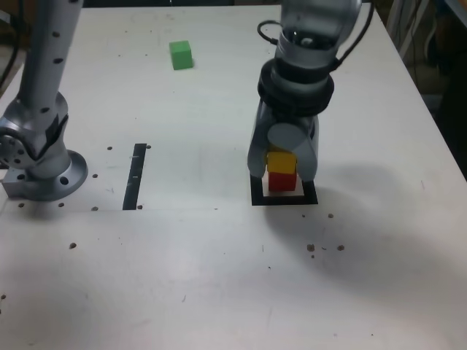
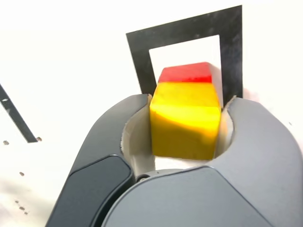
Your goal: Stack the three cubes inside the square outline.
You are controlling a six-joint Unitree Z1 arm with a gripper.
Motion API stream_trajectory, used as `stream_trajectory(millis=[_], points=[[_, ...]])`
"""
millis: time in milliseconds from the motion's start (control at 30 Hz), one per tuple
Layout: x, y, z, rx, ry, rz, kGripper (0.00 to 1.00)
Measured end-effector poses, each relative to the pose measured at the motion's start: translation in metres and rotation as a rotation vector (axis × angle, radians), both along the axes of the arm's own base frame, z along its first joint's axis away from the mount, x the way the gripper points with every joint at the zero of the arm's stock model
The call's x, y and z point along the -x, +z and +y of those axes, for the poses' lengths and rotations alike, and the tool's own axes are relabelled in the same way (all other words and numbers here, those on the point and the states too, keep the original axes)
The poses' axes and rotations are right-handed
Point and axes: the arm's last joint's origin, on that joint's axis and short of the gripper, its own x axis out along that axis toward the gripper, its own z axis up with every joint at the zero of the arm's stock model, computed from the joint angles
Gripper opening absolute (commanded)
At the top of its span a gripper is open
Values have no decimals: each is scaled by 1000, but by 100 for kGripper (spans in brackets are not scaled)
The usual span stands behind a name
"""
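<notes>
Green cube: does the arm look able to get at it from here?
Probably yes: the green cube stands apart from the outline with bare table around it, though the gripper must first come clear of the yellow cube.

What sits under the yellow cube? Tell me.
A red cube sits under the yellow cube, inside the square outline. The red cube's top is mostly covered.

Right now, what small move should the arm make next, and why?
Probably ease the gripper straight up, clear of the yellow cube: that cube sits on the red cube inside the black square outline, while the green cube lies apart, unstacked.
</notes>
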Motion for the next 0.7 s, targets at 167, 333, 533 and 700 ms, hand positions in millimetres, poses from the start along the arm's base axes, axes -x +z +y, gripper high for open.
stream_trajectory(millis=[167,333,533,700], points=[[0,0,1,-7,-3,1,97],[6,11,4,-32,-7,-14,99],[34,55,19,-81,-3,-78,99],[69,82,66,-115,19,-79,99]])
